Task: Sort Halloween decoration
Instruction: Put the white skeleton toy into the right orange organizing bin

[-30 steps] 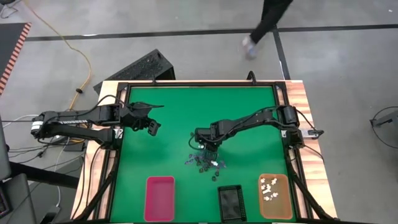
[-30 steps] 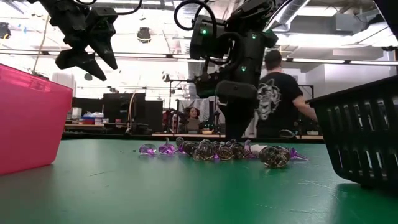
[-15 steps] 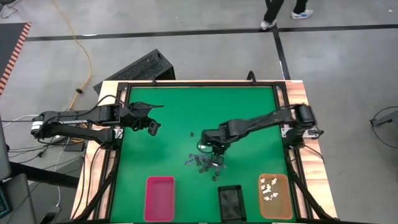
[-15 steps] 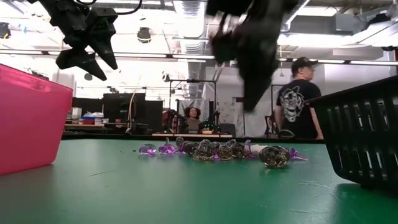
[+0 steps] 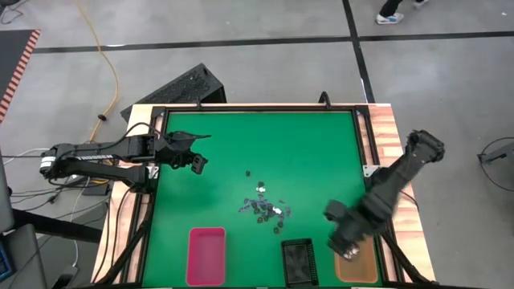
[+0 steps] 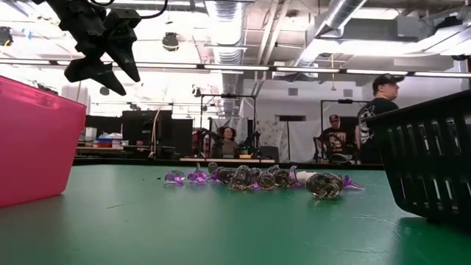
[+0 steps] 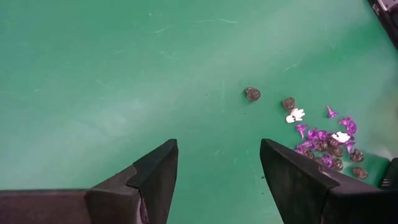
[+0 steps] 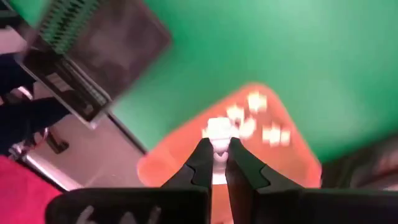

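The Halloween decoration pile of tiny purple, dark and white trinkets lies mid-table; it also shows in the low view and the left wrist view. My right gripper hangs over the orange tray at the near right, shut on one white trinket. Several white trinkets lie in that tray. My left gripper waits open above the table's left side, with nothing between its fingers. My right gripper pinches the white trinket between its two fingers, at their free ends. The fingers point almost straight down. The trinket's lower part sticks out past the fingertips, and it hangs clear above the orange tray.
A pink tray and a black slotted tray stand along the near edge, left of the orange one. A few loose trinkets lie apart from the pile. People stand in the room beyond the table.
My right gripper has risen from the pile and swung toward the table's near right corner, rolling as it went. It now stands over the orange tray and has left the low view. The pile stays where it was.
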{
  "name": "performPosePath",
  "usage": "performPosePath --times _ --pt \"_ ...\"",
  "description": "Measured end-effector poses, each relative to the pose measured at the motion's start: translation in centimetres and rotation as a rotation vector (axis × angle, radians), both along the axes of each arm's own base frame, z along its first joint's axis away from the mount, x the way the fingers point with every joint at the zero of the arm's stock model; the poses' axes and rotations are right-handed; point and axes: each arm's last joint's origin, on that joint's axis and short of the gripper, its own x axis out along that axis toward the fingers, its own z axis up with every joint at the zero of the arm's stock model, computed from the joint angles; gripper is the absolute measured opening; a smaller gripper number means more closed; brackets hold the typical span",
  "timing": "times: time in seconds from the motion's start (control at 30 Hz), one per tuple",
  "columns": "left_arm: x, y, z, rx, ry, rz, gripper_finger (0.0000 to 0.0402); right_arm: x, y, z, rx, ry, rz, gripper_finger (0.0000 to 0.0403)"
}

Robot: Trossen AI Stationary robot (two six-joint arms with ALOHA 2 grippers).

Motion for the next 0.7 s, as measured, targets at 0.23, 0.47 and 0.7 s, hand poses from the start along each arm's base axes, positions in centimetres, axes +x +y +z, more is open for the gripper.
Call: performPosePath --times 0.23,0.47,0.7 --pt "0.0 0.0 0.0 -0.004 -0.002 0.004 0.0219 -4.8 4.2 -1.1 -0.068 0.09 -0.176 0.0051" --pt "0.0 0.0 0.0 -0.006 -0.002 0.006 0.0219 -5.7 5.8 -2.1 -0.094 0.077 -0.21 0.0091" --pt "0.0 0.0 0.0 -0.006 -0.002 0.006 0.0219 -5.1 5.3 -2.1 -0.125 0.07 -0.191 0.0154"
